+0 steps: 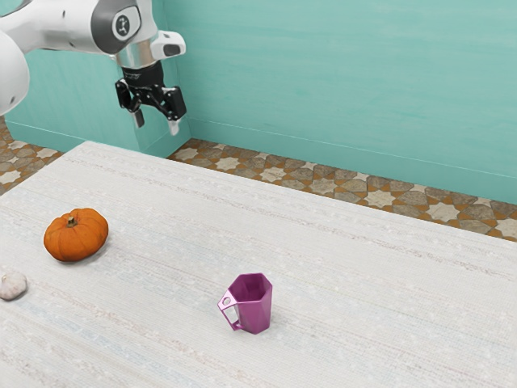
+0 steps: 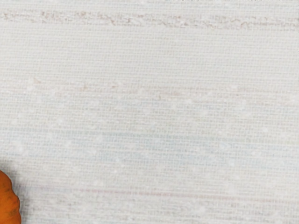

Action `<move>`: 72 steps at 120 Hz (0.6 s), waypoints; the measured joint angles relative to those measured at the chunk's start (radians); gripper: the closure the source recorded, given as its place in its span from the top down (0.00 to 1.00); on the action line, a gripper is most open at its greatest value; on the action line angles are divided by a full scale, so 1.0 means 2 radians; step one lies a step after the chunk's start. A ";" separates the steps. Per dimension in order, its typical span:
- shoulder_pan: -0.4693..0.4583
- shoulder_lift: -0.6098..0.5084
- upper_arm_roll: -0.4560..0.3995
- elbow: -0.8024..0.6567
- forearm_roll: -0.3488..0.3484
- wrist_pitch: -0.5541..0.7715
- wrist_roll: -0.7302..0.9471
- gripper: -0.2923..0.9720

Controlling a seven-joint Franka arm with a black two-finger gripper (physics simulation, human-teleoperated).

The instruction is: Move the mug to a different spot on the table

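Gripper (image 1: 156,124) hangs high, jaws apart, nothing held; purple mug (image 1: 248,303) stands upright on the table (image 1: 363,267), well below it and off toward the exterior view's right, handle turned to that view's left.

1. Exterior cam: side-on to the arm (image 1: 56,28), raised, angled down across the table (image 1: 339,242) toward the teal wall (image 1: 339,73). Wide shot.
2. Wrist cam: mounted at the gripper (image 1: 156,124), faces straight down at the table from well above it. Covers a narrow patch.
3. Overlap: the pumpkin (image 2: 6,201) edge plus the bare table beside it. The same pumpkin (image 1: 75,234) sits at the exterior view's left.
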 joint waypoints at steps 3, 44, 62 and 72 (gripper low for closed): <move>0.000 0.000 0.000 0.000 0.000 0.001 0.001 0.75; -0.047 -0.104 -0.015 -0.238 0.004 0.104 0.069 0.75; -0.074 -0.128 -0.038 -0.322 -0.004 0.179 0.154 0.75; -0.098 -0.133 -0.039 -0.351 -0.017 0.199 0.187 0.75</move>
